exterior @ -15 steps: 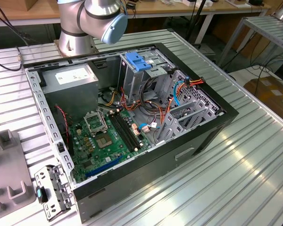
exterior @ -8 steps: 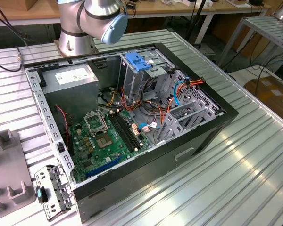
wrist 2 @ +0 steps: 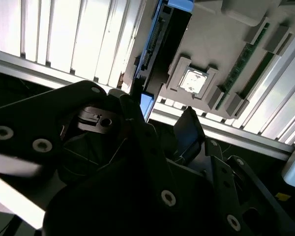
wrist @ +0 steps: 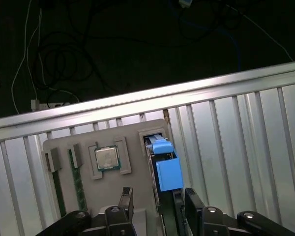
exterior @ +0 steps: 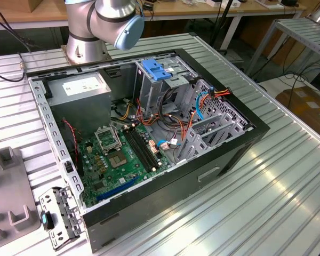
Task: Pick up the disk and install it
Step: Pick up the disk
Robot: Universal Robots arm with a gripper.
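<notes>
Gripper (wrist: 159, 204) jaws released, spread apart, poised over disk (wrist: 168, 171), no contact seen. Disk stands on edge in slot of grey tray (wrist: 130, 130), beside chip (wrist: 107, 158).

Risks:
- Off-centre approach: fingers (wrist: 192, 200) strike blue frame or slot wall.
- Grip on plastic frame alone: disk tilts, jams, slips.

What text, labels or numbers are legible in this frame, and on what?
Nothing can be read.
White sticker on the grey power supply: print too small.
Green motherboard: markings too small.
Disk, blue frame edge: no legible text.
</notes>
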